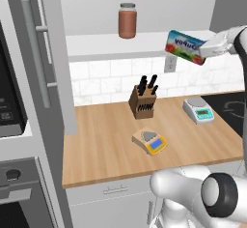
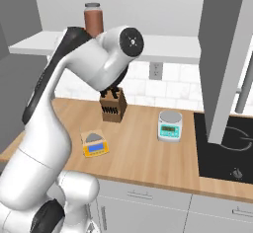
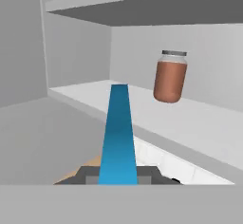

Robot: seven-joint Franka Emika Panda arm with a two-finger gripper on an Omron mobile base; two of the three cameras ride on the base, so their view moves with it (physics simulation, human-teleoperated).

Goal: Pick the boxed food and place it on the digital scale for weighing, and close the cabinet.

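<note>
Blue boxed food (image 1: 185, 47) clamped in the pincer (image 1: 201, 51) in the air before the open cabinet (image 1: 48, 53) shelf, right of the brown jar (image 1: 127, 20), digital scale (image 1: 150, 141) on the wooden tabletop (image 1: 101, 149) below, right base view, scale beside knife block (image 2: 112, 107), hand view, carton edge-on between fingertips (image 3: 147, 174), jar beyond on the right.

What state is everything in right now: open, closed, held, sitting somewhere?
boxed food: held in the gripper, lifted off the shelf.
cabinet: doors open.
brown jar: upright on the shelf, lid on.
tan digital scale: on the counter, plate bare.
white scale: on the counter, plate bare.
knife block: holds knives.
</note>
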